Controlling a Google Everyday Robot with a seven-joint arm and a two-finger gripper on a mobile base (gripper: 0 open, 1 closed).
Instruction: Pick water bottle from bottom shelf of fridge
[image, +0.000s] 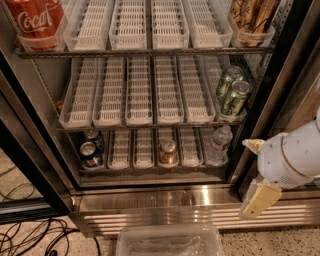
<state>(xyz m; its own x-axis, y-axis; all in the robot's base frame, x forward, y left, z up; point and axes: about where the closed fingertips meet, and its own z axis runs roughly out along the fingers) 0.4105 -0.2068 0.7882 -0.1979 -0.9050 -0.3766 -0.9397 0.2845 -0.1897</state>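
Observation:
The water bottle (219, 145), small and clear, stands upright at the right end of the bottom shelf (145, 149) of the open fridge (150, 197). My gripper (255, 172) is outside the fridge at the lower right, in front of the black door frame, to the right of the bottle and a little lower. Its cream fingers (258, 200) stand apart, open and empty. It does not touch the bottle.
An orange-brown can (167, 151) and two blue cans (92, 149) share the bottom shelf. Green cans (232, 93) stand on the shelf above the bottle. A red Coca-Cola can (34, 20) is top left. A clear plastic bin (170, 241) and cables (30, 234) lie on the floor.

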